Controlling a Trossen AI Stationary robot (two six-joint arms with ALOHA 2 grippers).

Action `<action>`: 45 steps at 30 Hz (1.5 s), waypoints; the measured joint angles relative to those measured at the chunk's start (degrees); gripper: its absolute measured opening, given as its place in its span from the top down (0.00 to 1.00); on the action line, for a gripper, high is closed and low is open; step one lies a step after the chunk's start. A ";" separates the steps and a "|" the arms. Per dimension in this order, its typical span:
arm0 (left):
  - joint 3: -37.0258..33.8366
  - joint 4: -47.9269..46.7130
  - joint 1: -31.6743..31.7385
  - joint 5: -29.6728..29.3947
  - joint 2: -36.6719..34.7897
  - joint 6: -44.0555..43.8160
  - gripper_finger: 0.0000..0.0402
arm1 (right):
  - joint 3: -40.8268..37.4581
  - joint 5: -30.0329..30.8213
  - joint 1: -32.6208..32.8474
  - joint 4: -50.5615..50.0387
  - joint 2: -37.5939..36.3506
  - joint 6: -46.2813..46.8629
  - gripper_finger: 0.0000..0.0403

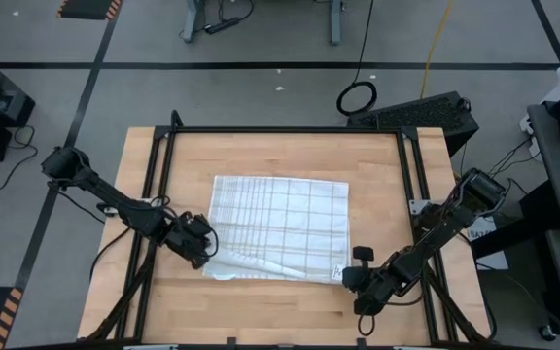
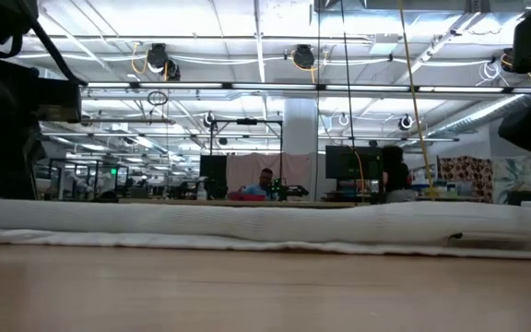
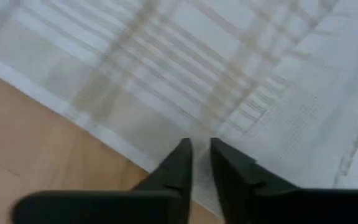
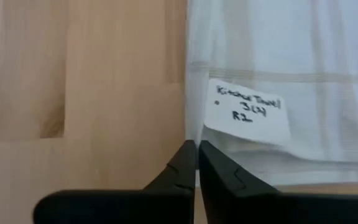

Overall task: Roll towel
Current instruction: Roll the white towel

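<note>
towel [image 1: 280, 224] mostly flat mid-table in high view, only its near edge turned up in a small fold, so rolling looks barely begun. left gripper [image 1: 200, 243] at the near-left corner, right gripper [image 1: 355, 277] at the near-right corner by the label tag [image 1: 337, 273]. bare table [image 1: 261, 156] beyond the far edge leaves room to roll. low view: long low ridge. left wrist: fingers [image 3: 179, 163] nearly shut on the hem. right wrist: fingers closed at the edge, can't tell if pinching.

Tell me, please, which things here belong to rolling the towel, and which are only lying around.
Belong to the job:
towel
label tag
left pincer
right pincer

Only lying around:
cable coil on the floor
black case behind the table
</note>
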 joint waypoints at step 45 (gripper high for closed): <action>0.07 7.57 -8.24 -7.02 6.20 -22.25 0.40 | 0.02 0.15 -0.85 -10.70 -7.63 1.38 1.00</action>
